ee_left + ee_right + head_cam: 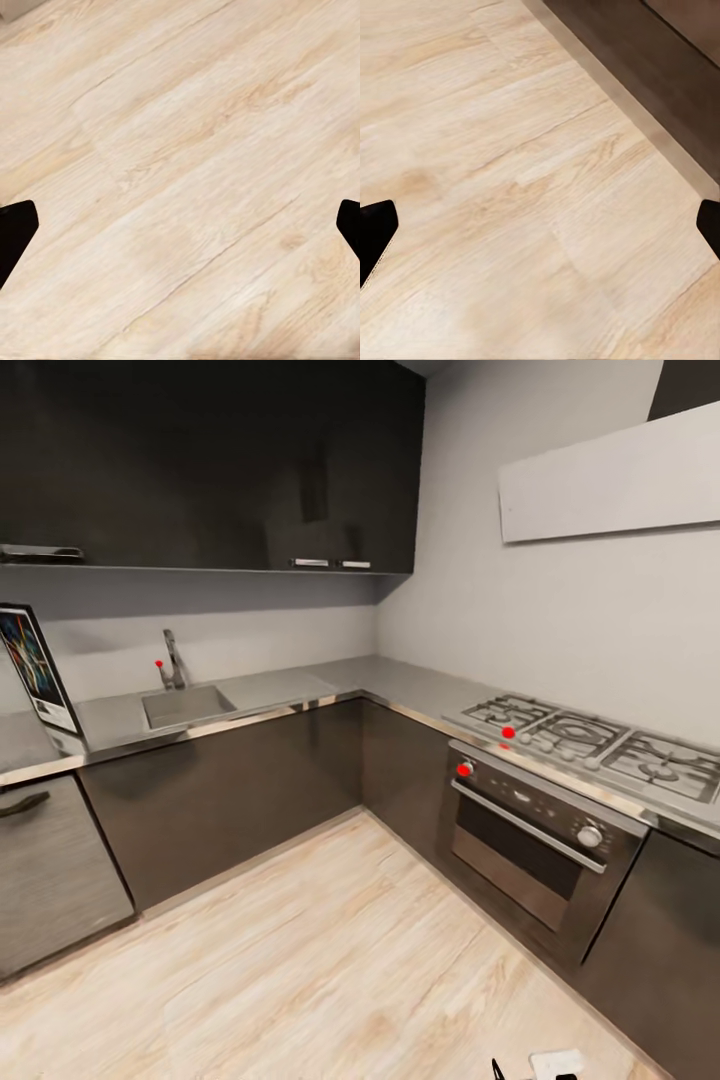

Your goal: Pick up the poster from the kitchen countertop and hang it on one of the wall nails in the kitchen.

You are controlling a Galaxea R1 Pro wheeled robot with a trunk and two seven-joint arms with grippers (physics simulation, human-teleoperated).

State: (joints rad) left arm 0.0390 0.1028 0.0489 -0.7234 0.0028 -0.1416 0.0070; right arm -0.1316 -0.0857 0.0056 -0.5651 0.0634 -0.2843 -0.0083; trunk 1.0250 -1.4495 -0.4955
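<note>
Standing upright left of the sink on the long grey L-shaped bench (270,690), near its front edge: thin rectangular black-framed poster (38,668) with white inner border and dark blue artwork; lettering on it too small to read. Further along the same bench edge, a steel sink (186,705) with a tap; on the right run, a gas hob (590,740) above a built-in oven (535,835) with red-marked knobs. No legible brand anywhere. Pointing down at pale wooden plank floor (330,950): left gripper (180,232) spread wide, dark fingertips (15,232) at opposite picture edges. Likewise right gripper (540,232), spread wide over floor beside the dark cabinet base (660,82).
</note>
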